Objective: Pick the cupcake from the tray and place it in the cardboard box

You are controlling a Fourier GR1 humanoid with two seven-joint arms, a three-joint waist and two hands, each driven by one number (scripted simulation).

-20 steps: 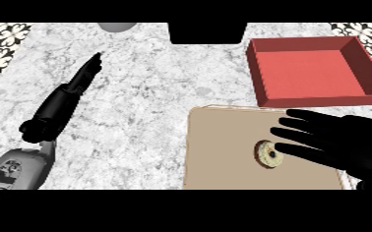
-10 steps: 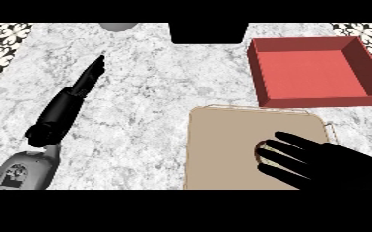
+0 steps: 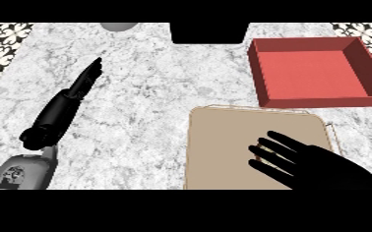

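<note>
A tan tray (image 3: pixel 225 147) lies on the marble counter at the lower right. My right hand (image 3: pixel 312 164) hovers over the tray's right part, fingers straight and spread toward the left. The cupcake is hidden beneath those fingers (image 3: pixel 280 142); I cannot tell whether they touch it. An open red box (image 3: pixel 312 71) with an empty floor stands just beyond the tray at the upper right. My left hand (image 3: pixel 62 110) rests open at the left, with straight fingers pointing up the counter, far from tray and box.
A dark block (image 3: pixel 208 32) sits at the counter's far edge in the middle, with a grey round object (image 3: pixel 120 26) to its left. Patterned tiles show at both top corners. Bare marble (image 3: pixel 160 93) stretches between my left hand and the tray.
My right hand has dropped lower and shifted left over the tray, so its fingers now cover the cupcake that showed beside them. The left arm has barely moved.
</note>
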